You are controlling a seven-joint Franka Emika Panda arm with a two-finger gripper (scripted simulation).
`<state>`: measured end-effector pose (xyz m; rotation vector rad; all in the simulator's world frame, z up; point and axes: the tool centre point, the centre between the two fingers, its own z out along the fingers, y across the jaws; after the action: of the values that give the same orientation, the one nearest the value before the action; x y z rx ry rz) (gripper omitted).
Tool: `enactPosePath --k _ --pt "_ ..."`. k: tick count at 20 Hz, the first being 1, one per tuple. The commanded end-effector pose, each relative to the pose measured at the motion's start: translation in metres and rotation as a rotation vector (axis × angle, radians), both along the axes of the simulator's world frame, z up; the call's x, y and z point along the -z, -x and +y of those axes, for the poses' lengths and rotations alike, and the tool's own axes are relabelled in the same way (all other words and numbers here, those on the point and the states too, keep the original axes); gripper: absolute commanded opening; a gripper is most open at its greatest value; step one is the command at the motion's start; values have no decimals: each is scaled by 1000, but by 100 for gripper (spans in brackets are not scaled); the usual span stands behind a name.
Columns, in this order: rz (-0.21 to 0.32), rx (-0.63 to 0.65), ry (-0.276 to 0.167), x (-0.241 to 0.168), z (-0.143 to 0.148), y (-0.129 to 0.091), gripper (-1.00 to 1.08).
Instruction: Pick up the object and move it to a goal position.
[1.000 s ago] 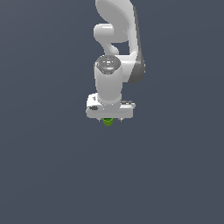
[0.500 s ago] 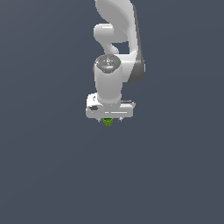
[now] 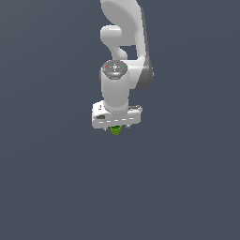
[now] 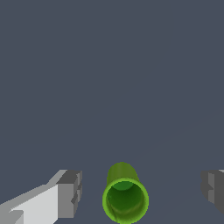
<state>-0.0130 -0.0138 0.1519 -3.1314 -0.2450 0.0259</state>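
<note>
Wide shot first: a plain dark grey-blue table (image 3: 51, 187) fills the whole exterior view, flat and featureless. Coming down from the top centre is the white Panda arm (image 3: 123, 28), its upper links curving down into a round joint cap with small red and green marks, then a straight white wrist pointing down at the table.

At the bottom of that wrist sits the hand (image 3: 116, 128), a broad white bar lying across the exterior view from left to right. From this angle its fingers are mostly tucked under the body, and only short tips peek out below.

Now the wrist view, and here is the detail: the hand (image 4: 139, 192) is spread wide. One finger (image 4: 65, 194), white with a grey ribbed pad, stands at one side, and the other grey pad (image 4: 214, 190) is at the opposite edge of the picture. Neither pad touches anything; there is clear grey table between each pad and the piece in the middle.

And the small one: the object (image 4: 125, 199), a bright green little cup or tube with a darker hollow mouth facing the wrist camera. It lies between the two fingers, nearer the white one. In the exterior view the object (image 3: 116, 130) shows as a green speck just under the middle of the hand.
</note>
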Motion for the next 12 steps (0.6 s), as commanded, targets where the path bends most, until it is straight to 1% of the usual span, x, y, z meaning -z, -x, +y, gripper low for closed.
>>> enactPosePath --k 1,12 --pt "0 -54 0 4 -2 4 100" --pt "-1 -352 0 22 -8 23 100"
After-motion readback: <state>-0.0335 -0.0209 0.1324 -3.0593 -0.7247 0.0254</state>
